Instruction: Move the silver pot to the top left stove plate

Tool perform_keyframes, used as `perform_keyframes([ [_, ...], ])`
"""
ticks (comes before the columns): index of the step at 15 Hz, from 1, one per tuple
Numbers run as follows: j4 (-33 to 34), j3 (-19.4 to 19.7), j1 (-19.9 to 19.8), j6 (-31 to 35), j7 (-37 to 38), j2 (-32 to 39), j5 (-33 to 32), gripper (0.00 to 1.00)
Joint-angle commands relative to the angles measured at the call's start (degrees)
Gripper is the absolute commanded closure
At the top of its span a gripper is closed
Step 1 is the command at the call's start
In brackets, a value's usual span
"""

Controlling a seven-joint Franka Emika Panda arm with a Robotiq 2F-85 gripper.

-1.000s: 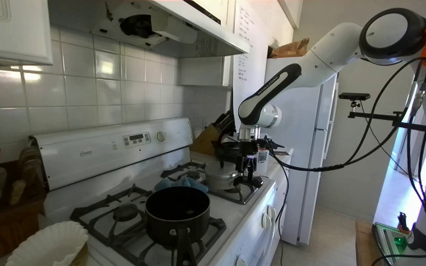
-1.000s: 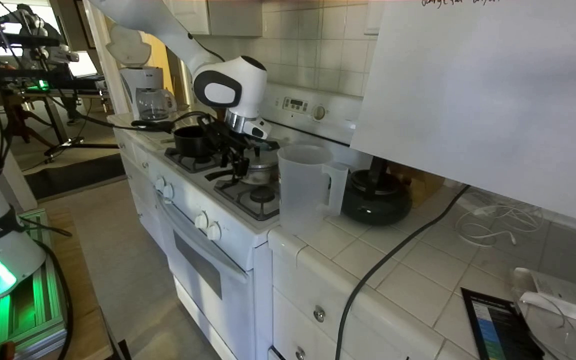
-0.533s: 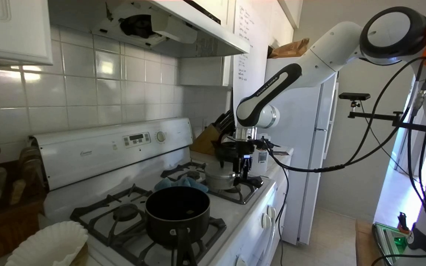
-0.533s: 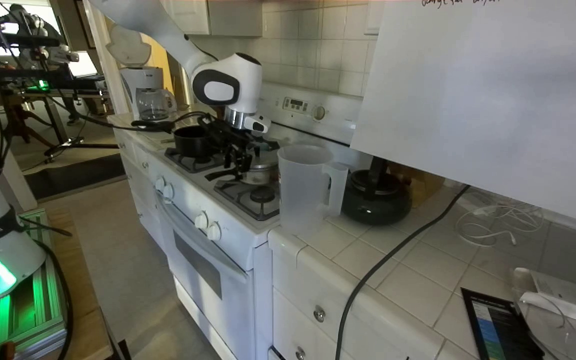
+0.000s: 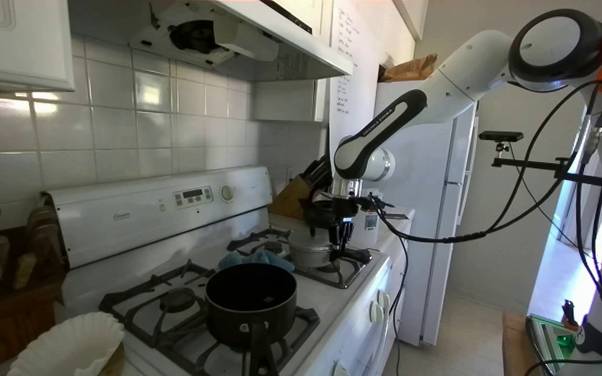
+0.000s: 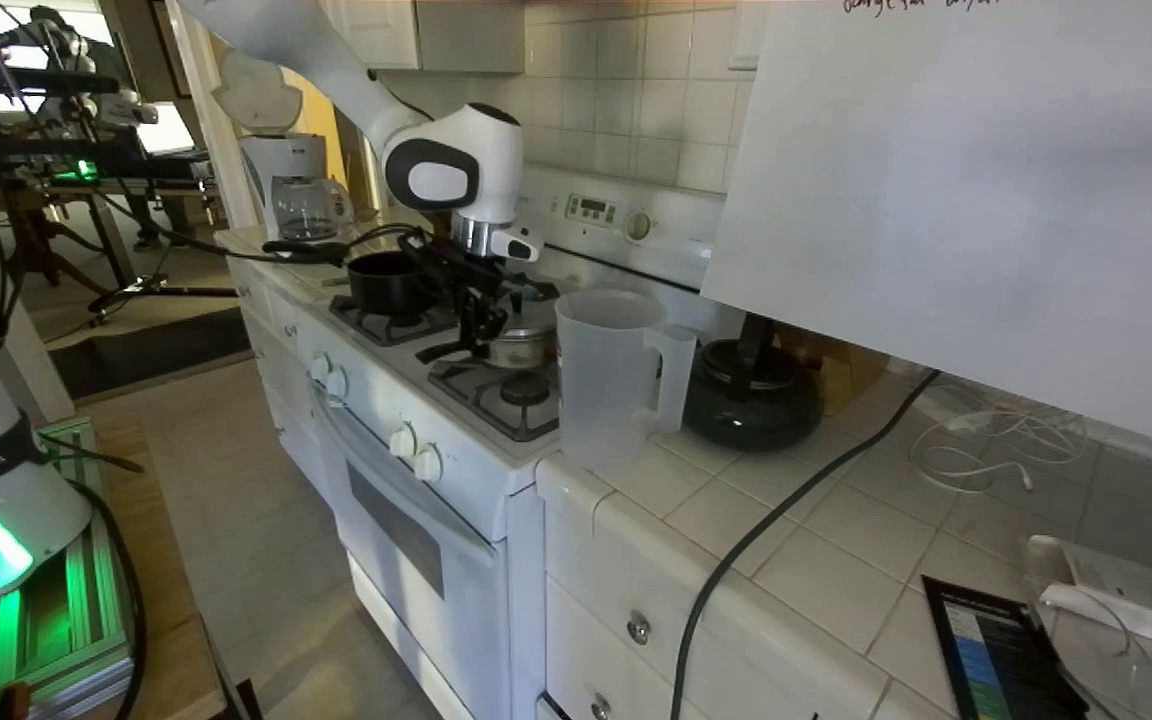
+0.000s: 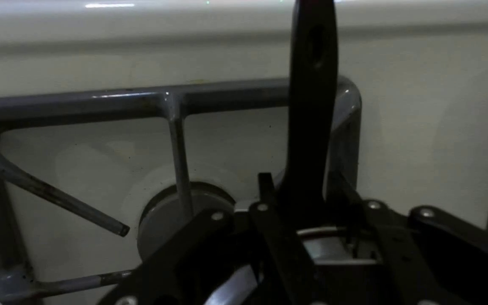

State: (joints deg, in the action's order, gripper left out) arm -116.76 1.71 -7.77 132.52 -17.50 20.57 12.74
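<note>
Wrist view: my gripper point(image 7: 302, 182) straddles the handle point(image 7: 311, 101) of the silver pot point(image 5: 309, 254). Can't tell if jaws clamp it.

Glossy tiled wall point(image 5: 113, 128); white refrigerator point(image 5: 420, 156); pale floor point(image 6: 246, 480), dark mat point(image 6: 156, 355).

From here I count one silver pot point(image 5: 309, 250), one black saucepan point(image 5: 243, 313), one pitcher point(image 6: 601, 385), one coffee maker point(image 6: 281, 158) and four front stove knobs point(image 6: 403, 441).
</note>
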Motion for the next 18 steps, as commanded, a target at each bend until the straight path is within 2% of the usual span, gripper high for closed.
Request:
perform_keyframes([
  [1, -0.7, -0.2, -0.1, 1.4, 0.2, -0.4, -1.5, 0.92],
  [6, -1.9, -0.5, -0.2, 3.0, 0.1, -1.5, -0.7, 0.92],
  [12, -3.8, -3.4, -0.6, 16.1, -0.6, -3.8, 3.4, 0.92],
  [18, -3.0, -3.8, -0.6, 21.3, 1.0, -3.2, 3.2, 0.92],
])
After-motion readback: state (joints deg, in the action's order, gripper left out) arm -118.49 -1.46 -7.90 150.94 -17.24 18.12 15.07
